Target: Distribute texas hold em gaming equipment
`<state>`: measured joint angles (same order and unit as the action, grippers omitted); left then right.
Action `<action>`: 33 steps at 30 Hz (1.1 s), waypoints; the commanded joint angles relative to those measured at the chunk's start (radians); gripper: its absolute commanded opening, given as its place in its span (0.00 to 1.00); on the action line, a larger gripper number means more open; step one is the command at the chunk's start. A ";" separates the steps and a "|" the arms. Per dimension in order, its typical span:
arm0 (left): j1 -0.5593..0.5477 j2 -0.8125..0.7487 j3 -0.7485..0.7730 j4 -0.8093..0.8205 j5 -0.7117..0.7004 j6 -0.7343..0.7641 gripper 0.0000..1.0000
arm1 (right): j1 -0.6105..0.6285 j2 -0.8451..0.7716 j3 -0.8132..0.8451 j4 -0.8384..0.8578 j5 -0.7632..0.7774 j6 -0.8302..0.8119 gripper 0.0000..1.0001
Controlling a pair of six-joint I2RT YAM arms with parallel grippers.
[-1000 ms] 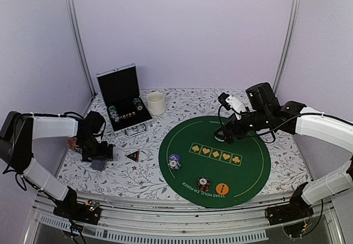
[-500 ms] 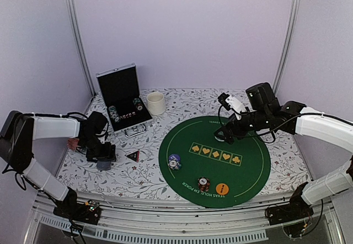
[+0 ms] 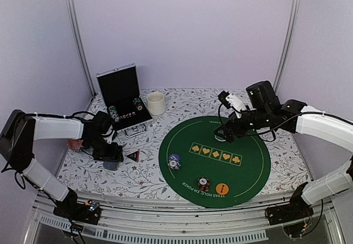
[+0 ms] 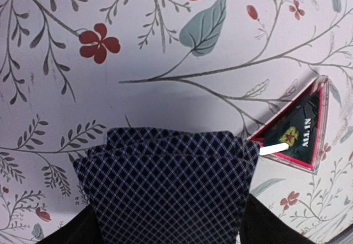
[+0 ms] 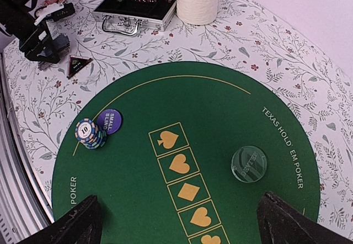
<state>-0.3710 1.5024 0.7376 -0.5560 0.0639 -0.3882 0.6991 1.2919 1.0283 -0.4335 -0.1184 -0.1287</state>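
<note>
My left gripper (image 4: 170, 230) held a loosely fanned stack of grey-blue cross-hatched playing cards (image 4: 165, 189) low over the flowered surface (image 4: 165, 45). A black-red triangular token (image 4: 298, 125) lay just right of it. Uneven cards could slip, or catch that token.

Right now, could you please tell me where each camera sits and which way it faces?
Top: above and behind, looking down at the mat; left arm, right arm show.
Left wrist: straight down on cards and token; own fingers show.
Right wrist: slanting across mat to mug; own fingers show.
Shared: all three see the token.
</note>
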 commanded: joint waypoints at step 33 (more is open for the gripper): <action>-0.187 0.058 -0.073 -0.050 -0.005 -0.181 0.66 | -0.005 -0.045 0.061 -0.030 -0.013 -0.012 0.99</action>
<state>-0.5407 1.5116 0.7349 -0.5438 -0.0296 -0.5362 0.6991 1.2781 1.0615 -0.4568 -0.1188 -0.1326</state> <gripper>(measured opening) 0.731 0.988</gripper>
